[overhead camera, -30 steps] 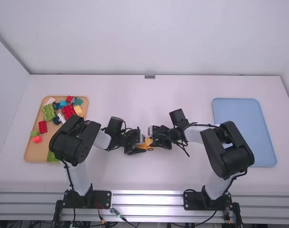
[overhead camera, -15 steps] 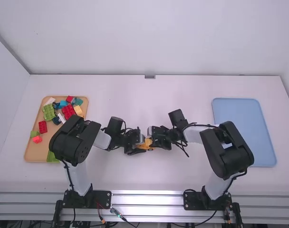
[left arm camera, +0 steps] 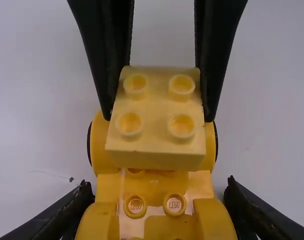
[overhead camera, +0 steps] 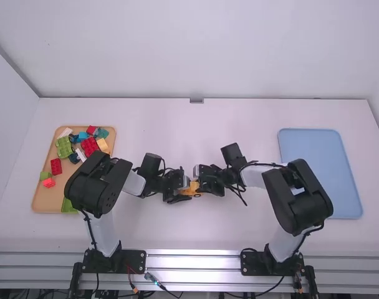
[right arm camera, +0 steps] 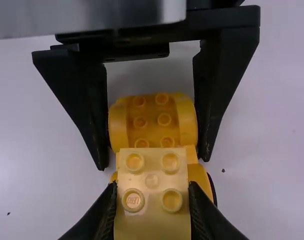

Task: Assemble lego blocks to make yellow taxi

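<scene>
While the right gripper [overhead camera: 197, 185] pinches the pale block [left arm camera: 155, 115], the left gripper [overhead camera: 188, 191] hugs the yellow car [left arm camera: 156, 187]. Both are nearer the table's [overhead camera: 196, 233] front edge.

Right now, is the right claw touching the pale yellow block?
Touching. The right wrist view shows the right claw gripping the pale yellow block, one finger against each side.

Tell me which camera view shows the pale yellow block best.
The left wrist view: the block is uncropped, four studs clear. The right wrist view shows four studs but crops one end; the high view leaves it too small to tell.
</scene>
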